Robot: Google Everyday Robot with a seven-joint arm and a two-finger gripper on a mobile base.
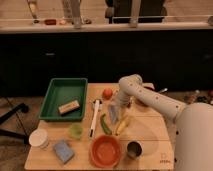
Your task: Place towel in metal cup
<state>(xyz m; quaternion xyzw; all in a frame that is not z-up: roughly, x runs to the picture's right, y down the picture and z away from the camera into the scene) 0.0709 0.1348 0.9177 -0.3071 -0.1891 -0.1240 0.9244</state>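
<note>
Seemingly the task is at its first step, the reach for the cloth. At the near edge of the counter (150, 136) lies a blue folded pad at the left. It is well apart from the metal cup (133, 149), which stands upright at the right, with a red bowl (105, 151) between them. Farther in, the hand (114, 113) hangs low over the counter's middle, just beside a banana (122, 125) and a pepper (104, 124). It is released, but I cannot tell whether the pale patch under it is cloth. The next move probably calls for closing the hand right where it is, on what lies under it. Behind, the arm (150, 100) comes in from the right, bends near the far edge and points down.
</note>
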